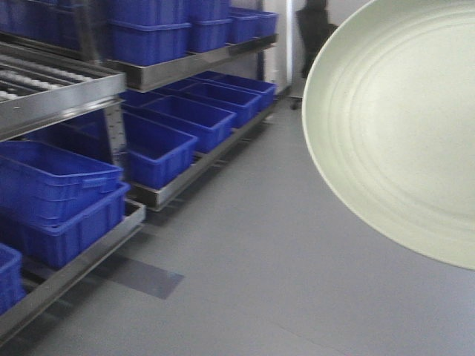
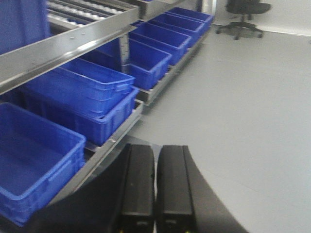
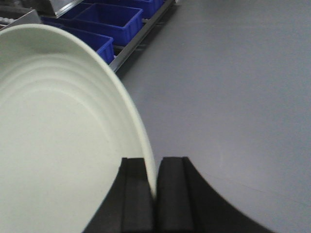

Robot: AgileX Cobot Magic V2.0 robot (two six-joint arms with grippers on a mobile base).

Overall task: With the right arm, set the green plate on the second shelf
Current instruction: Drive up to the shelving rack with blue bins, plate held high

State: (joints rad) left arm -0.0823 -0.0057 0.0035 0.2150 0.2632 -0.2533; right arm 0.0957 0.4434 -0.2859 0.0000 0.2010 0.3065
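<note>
The green plate (image 1: 404, 126) fills the right side of the front view, held up in the air and tilted, its ringed face toward the camera. In the right wrist view the green plate (image 3: 63, 131) stands on edge, and my right gripper (image 3: 154, 167) is shut on its rim, one black finger on each side. My left gripper (image 2: 154, 155) is shut with nothing between its fingers, low beside the rack. The second shelf (image 1: 59, 93) is a steel roller level at the left, above the blue bins.
A steel rack (image 1: 185, 70) runs along the left, loaded with blue plastic bins (image 1: 67, 193) on its bottom and upper levels. Grey floor (image 1: 282, 245) stretches to the right. An office chair (image 2: 243, 17) stands at the far end.
</note>
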